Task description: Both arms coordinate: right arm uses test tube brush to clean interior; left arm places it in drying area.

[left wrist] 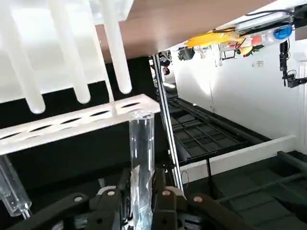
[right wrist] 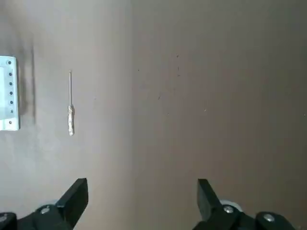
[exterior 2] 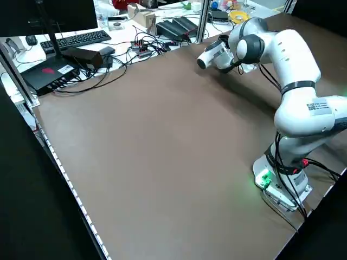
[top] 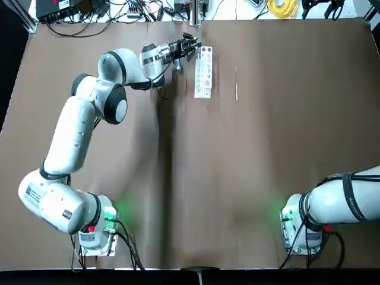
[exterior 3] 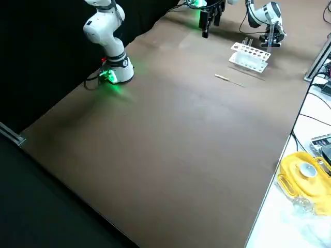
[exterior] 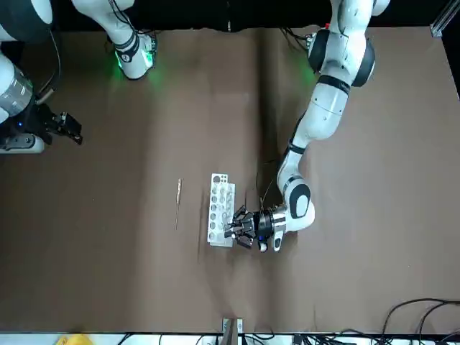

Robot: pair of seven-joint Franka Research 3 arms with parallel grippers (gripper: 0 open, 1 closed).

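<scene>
The drying area, a white rack, stands at the table's far side. My left gripper hovers above the rack's far-left end, shut on a clear test tube that stands between its fingers by the rack's holed plate. The front view shows this gripper above the rack. The test tube brush, a thin tan stick, lies flat on the table to the right of the rack. High over the table's right side, my right gripper hangs open and holds nothing, with the brush far below it.
A second clear tube stands in the rack. Cables and electronics line the far table edge, with a yellow object beyond the far edge. The arm bases sit at the near edge.
</scene>
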